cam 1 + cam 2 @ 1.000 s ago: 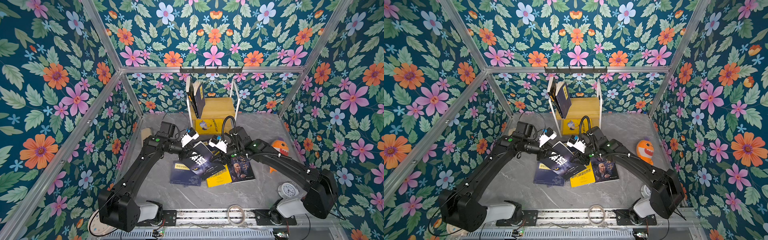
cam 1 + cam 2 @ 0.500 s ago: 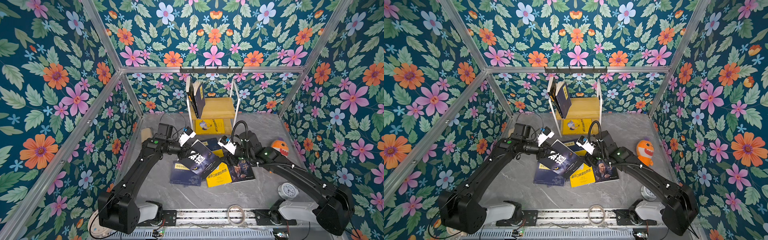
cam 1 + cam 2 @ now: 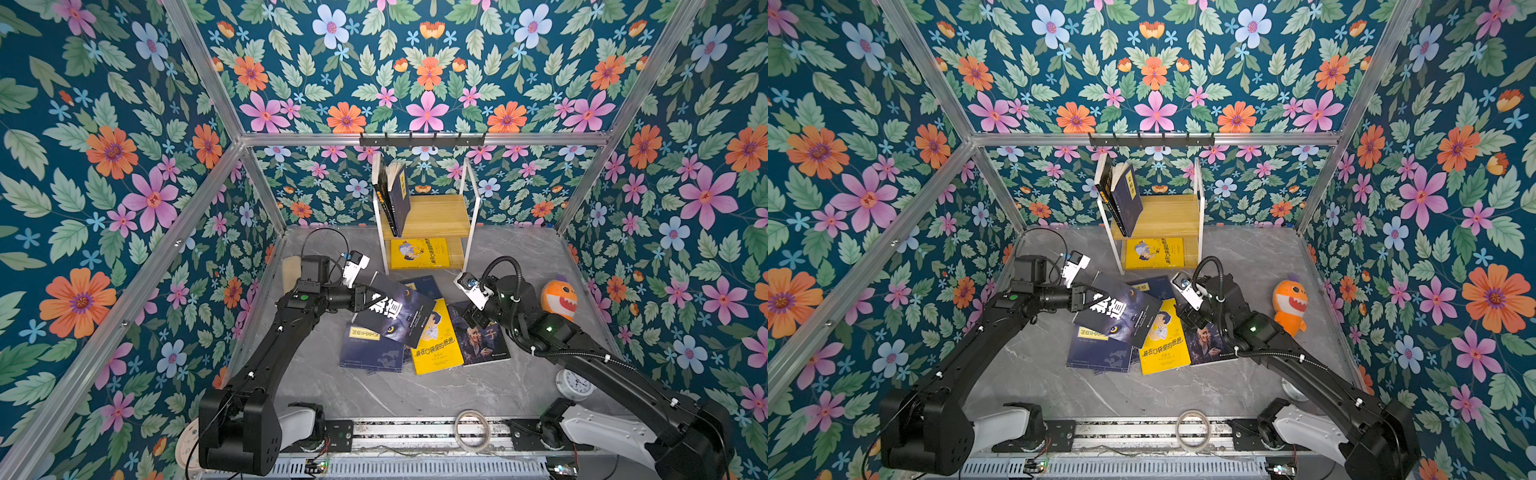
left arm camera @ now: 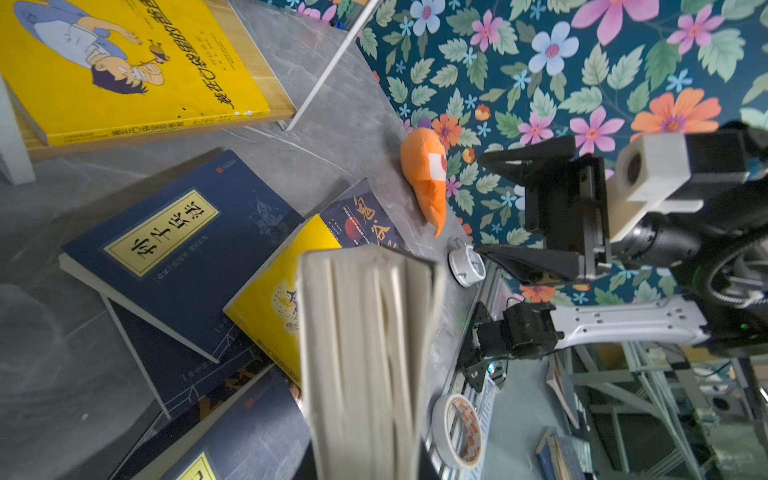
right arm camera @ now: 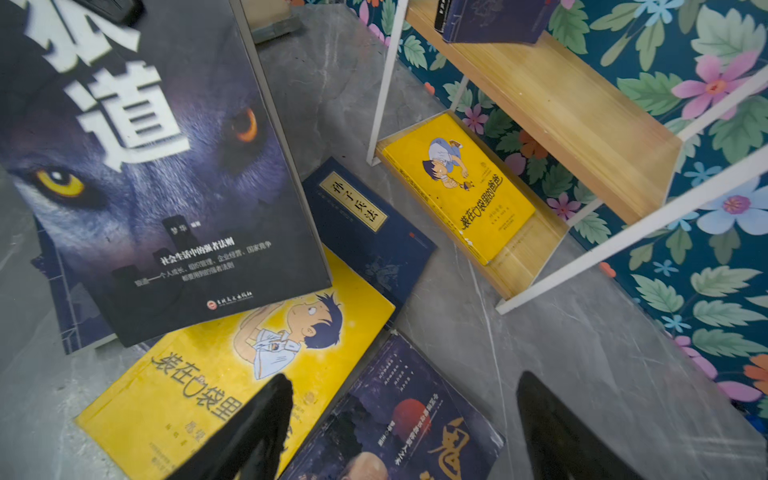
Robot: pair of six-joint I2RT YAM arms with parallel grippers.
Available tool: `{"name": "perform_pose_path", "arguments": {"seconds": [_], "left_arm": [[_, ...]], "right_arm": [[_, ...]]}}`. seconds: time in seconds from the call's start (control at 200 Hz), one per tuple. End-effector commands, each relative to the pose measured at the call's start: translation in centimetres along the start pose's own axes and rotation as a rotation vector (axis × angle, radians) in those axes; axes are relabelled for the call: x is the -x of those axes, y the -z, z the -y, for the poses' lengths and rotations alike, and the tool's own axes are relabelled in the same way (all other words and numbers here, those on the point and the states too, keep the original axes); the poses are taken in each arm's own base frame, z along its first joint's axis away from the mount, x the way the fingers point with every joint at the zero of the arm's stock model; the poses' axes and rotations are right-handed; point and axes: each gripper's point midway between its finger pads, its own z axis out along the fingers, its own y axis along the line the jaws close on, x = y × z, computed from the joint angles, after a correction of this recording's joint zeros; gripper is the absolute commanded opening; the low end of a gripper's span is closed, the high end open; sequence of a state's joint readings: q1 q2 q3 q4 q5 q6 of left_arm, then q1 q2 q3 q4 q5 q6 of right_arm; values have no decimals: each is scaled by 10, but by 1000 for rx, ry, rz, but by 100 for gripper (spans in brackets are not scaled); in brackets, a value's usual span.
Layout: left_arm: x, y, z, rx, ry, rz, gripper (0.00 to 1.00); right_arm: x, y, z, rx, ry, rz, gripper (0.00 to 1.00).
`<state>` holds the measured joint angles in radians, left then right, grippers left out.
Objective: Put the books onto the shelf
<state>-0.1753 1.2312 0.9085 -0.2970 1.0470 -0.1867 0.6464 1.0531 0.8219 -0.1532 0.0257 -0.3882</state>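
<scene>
— Books are the subject here. Where is each one?

— The wolf-face book [image 3: 395, 309] is in the air, tilted, above a loose pile. The left gripper [image 3: 365, 297] is clamped on one edge of it. On the grey table [image 3: 374, 399] below, three books overlap: a navy book with a yellow label [image 3: 370, 349], a yellow cartoon-boy book [image 3: 436, 338] and an old-man portrait book [image 3: 480, 343]. A second navy book [image 3: 424, 286] lies nearer the shelf.

— And the shelf itself?

— The shelf [image 3: 442, 212] stands against the back wall. On its upper board, dark books [image 3: 395, 199] lean against the frame on the left arm's side. The rest of that board is bare. A yellow book [image 3: 419, 252] lies flat on the lower board.

— What is the other arm doing?

— The right gripper [image 5: 399, 436] hangs over the portrait book. Its fingers [image 5: 249, 432] are wide apart and hold nothing.

— What would make this step go well?

— The step looks like carrying the wolf-face book to the shelf. It is a thin paperback held by one edge, and the left wrist view shows its pages fanning, so it will probably sag. A slow lift that clears the pile should stop it dragging the books beneath. The bare part of the upper board looks the easiest target. Coming in from the front, between the white posts, should avoid catching the frame. Turning the book upright before it goes in should let it rest against the leaning books. Too hard a nudge could topple them. Letting go only once its lower edge sits on the board seems safest.
</scene>
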Motion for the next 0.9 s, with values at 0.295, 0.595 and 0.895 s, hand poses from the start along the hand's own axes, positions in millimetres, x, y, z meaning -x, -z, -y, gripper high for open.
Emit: {"name": "perform_pose_path", "arguments": {"seconds": [0.295, 0.595, 0.895], "left_arm": [[35, 6, -14, -42, 317, 188, 0], [34, 3, -29, -42, 510, 242, 0], [29, -7, -40, -31, 602, 241, 0]], "right_arm": [[17, -2, -18, -97, 115, 92, 87], [30, -6, -50, -72, 231, 134, 86], [50, -19, -89, -20, 337, 181, 86]]}}
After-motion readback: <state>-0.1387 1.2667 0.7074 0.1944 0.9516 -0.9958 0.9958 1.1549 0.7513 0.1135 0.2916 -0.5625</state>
